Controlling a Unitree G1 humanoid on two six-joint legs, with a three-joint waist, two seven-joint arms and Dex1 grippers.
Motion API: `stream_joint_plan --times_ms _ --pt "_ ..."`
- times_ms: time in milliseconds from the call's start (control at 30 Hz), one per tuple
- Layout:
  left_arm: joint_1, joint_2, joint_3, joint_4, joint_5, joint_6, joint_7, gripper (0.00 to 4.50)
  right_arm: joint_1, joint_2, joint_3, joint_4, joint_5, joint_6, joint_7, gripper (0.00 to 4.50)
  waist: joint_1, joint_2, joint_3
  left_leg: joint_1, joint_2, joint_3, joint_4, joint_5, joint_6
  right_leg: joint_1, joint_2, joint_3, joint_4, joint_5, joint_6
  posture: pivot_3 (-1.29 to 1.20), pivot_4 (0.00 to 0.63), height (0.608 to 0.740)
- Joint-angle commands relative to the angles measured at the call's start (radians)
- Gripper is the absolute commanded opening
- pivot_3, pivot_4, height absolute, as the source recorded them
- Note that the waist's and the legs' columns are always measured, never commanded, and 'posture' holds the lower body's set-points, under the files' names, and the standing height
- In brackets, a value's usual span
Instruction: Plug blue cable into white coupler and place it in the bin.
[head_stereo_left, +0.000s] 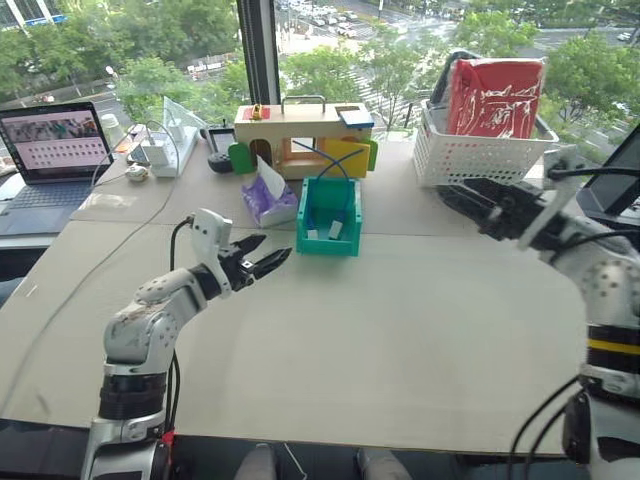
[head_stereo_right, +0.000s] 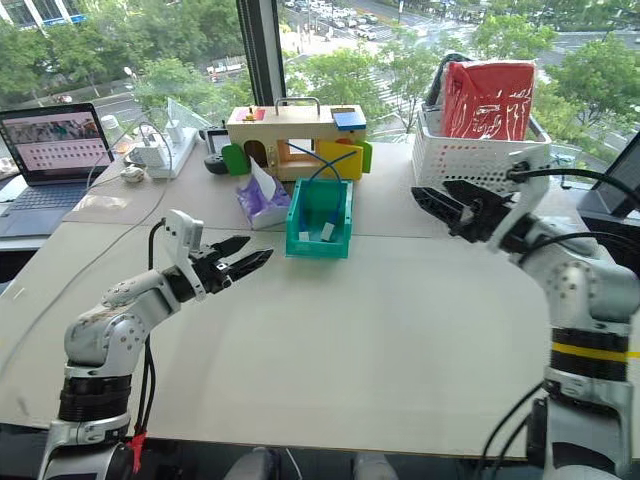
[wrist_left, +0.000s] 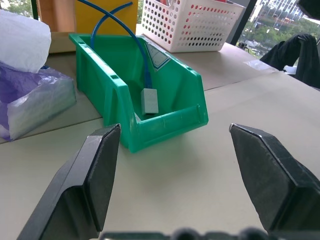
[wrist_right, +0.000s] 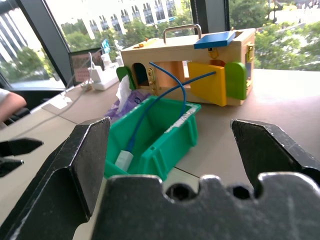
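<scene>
Blue cable (wrist_right: 150, 105) now lies in the bin (head_stereo_left: 308, 243), its plug seated in the white coupler (wrist_left: 149, 101), which rests on the bin's floor near the lowered front lip. The cable's free length arches up over the back wall toward the wooden box (head_stereo_left: 300, 135) behind. By the look of it the task is as good as done: cable and coupler are joined and inside, and nothing seems left but for the arms to clear off (the join itself is too small to check closely).

Both hands are empty. The left hand (head_stereo_left: 262, 262) hovers over the desk (head_stereo_left: 400, 330) in front of the bin and to its left, fingers spread wide with nothing between them. The right hand (head_stereo_right: 447, 207) hangs to the right of the bin, well apart from it, likewise gaping and holding nothing.

Beside the bin sits a purple tissue pack (head_stereo_left: 268, 198). Farther right, the white lattice basket (head_stereo_left: 470, 155) holds a red bag (head_stereo_left: 493, 97).
</scene>
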Motion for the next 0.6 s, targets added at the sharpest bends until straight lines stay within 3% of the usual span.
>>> stream_joint_plan --times_ms 33,100,233,600 --pt "0.018 0.015 0.005 0.001 0.030 -0.068 0.002 3.76 0.210 0.034 -0.041 -0.124 -0.067 -0.086 -0.017 4.45 -0.003 -0.001 0.000 0.001 0.000 0.000 0.000 0.000 0.000 0.001 0.000 0.000 0.000 0.000 -0.001 0.00 0.150 0.710" --pt "0.034 0.012 -0.005 0.018 0.040 -0.088 0.001 3.76 0.314 0.082 -0.055 -0.154 -0.084 -0.128 -0.029 4.45 -0.005 -0.001 0.000 0.002 0.000 0.000 0.001 0.003 0.000 0.002 0.000 0.000 0.001 -0.002 0.003 0.00 0.150 0.710" --pt "0.059 0.002 -0.051 0.075 0.119 -0.197 0.009 3.76 0.378 0.177 -0.067 -0.150 -0.120 -0.204 -0.090 4.45 -0.018 -0.001 0.000 0.004 0.000 0.001 0.001 0.004 -0.001 0.003 0.000 0.002 0.003 -0.002 0.004 0.00 0.150 0.710" --pt "0.054 -0.014 -0.081 0.203 0.174 -0.356 -0.013 3.76 0.409 0.202 -0.045 -0.133 -0.182 -0.292 -0.105 4.45 -0.012 -0.001 0.000 0.009 0.000 0.001 0.001 0.004 -0.001 0.009 0.000 0.002 0.001 -0.002 0.004 0.00 0.150 0.710"
